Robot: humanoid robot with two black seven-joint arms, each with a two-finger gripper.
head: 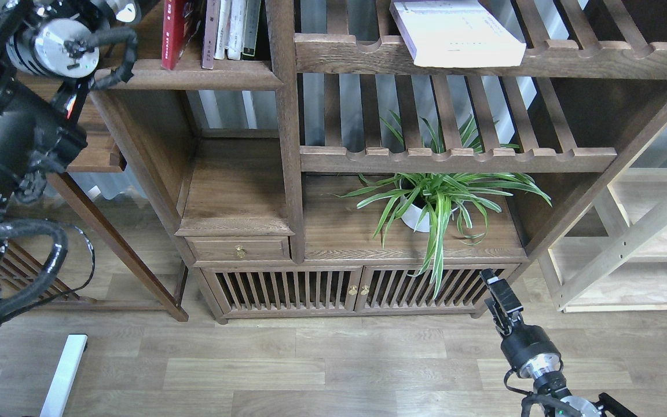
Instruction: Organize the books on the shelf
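The red book (178,28) stands upright on the dark solid shelf (194,75) at the top left. To its right stand a maroon-spined book (211,32), then thin white-spined and black-spined books (235,29). My left arm (55,40) reaches up beside the red book. Its far end runs off the top edge, so its gripper is out of view. The thick white-lavender paperback (455,32) lies flat on the upper slatted shelf at the right. My right gripper (493,286) hangs low in front of the cabinet doors, empty, small and dark.
A potted spider plant (438,200) stands on the cabinet top under the slatted shelves. A small drawer (239,250) and slatted doors (322,289) are below. A lighter wooden rack (646,243) stands at the right. Wood floor in front.
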